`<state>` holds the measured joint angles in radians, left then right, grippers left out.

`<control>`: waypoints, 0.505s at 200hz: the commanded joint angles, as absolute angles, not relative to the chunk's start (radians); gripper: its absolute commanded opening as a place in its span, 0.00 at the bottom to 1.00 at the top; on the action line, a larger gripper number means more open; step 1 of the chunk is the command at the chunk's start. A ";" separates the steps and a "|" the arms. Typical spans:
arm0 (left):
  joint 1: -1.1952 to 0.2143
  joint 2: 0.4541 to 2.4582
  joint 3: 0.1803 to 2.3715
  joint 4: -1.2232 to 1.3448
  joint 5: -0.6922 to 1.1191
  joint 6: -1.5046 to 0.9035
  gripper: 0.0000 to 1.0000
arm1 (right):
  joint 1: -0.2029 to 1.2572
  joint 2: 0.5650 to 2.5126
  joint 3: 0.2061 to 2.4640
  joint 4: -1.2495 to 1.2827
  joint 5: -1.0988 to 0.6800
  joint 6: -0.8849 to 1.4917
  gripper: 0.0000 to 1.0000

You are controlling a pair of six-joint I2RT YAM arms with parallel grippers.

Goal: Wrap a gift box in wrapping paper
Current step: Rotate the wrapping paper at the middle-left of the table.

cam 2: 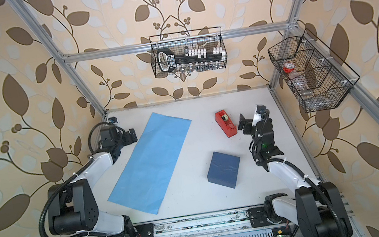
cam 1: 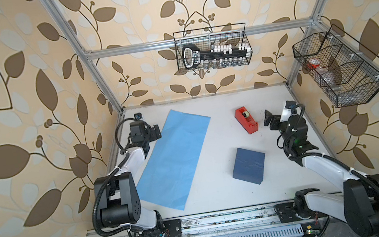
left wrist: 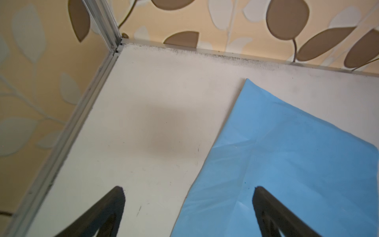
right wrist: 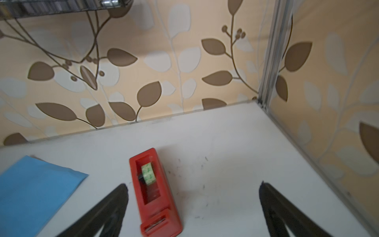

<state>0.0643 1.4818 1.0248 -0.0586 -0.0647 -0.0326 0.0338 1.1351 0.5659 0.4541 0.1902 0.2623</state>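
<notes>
The wrapping paper (cam 1: 177,159) (cam 2: 150,164) lies flat on the white table, light blue face up, running from the back towards the front left. The navy gift box (cam 1: 248,165) (cam 2: 223,169) sits alone to its right, touching neither the paper nor a gripper. My left gripper (cam 1: 155,131) (cam 2: 132,136) hovers open at the paper's far left edge. In the left wrist view that gripper (left wrist: 188,189) straddles the edge of the paper (left wrist: 287,164) and holds nothing. My right gripper (cam 1: 269,121) (cam 2: 244,124) (right wrist: 192,186) stands open and empty at the back right.
A red tape dispenser (cam 1: 246,119) (cam 2: 226,123) (right wrist: 153,195) stands just left of the right gripper. A wire basket (cam 1: 213,48) hangs on the back wall and another (cam 1: 340,69) on the right wall. Aluminium frame posts stand at the table's corners.
</notes>
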 commanded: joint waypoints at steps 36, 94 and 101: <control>0.075 1.446 1.242 -0.620 -0.069 -0.202 0.99 | 0.241 1.419 0.985 0.079 0.011 0.393 1.00; 0.136 1.360 1.103 -0.553 0.162 -0.009 0.99 | 0.463 1.908 1.519 -0.133 -0.074 0.327 1.00; 0.133 1.360 1.106 -0.579 0.166 0.051 0.99 | 0.474 1.966 1.577 -0.146 -0.091 0.339 1.00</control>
<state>0.1394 1.3853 1.0832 -0.5396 0.0723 -0.1143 0.4400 1.8099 1.4372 -0.0029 -0.0265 0.3393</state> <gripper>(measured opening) 0.989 0.998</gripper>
